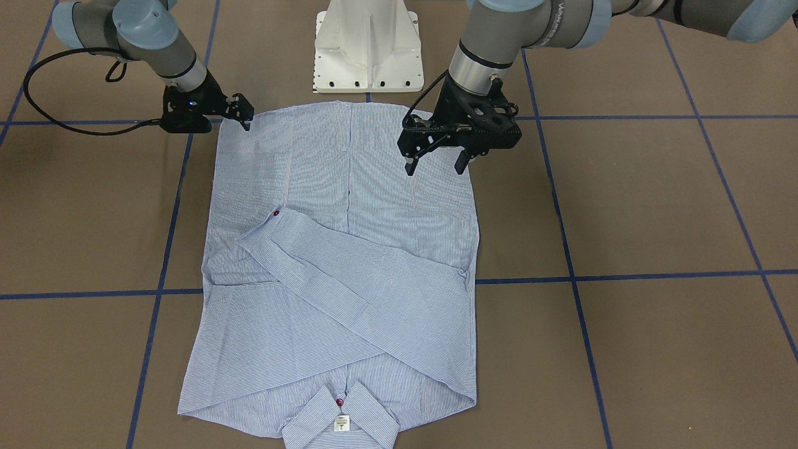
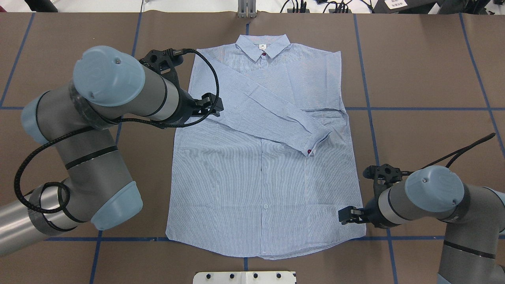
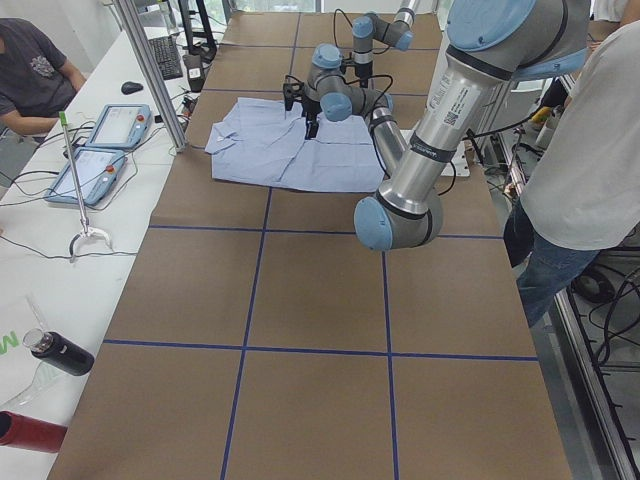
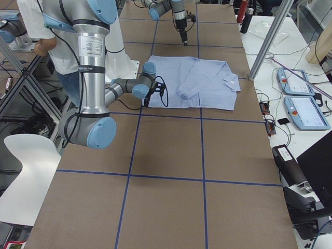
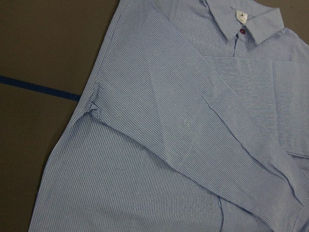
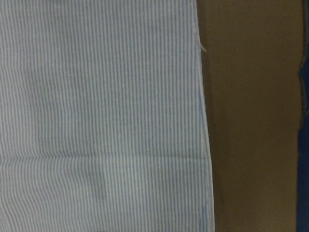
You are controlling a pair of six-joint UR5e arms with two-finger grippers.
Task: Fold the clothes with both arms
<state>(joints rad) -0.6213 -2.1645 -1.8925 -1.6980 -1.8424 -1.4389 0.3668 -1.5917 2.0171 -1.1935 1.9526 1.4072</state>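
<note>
Left claw (image 1: 436,163), spread wide at upper right over the shirt (image 1: 349,187) lying flat mid-frame on the surface (image 1: 623,206), could drag the folded sleeve (image 1: 374,274) askew if it pinches too deep, while the right claw (image 1: 244,115) at upper left, whose opening I cannot tell, might slip off the thin edge.

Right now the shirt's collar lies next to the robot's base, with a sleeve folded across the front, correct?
No: the hem, not the collar, lies next to the base, as the overhead view shows. A sleeve is folded across the front.
</note>
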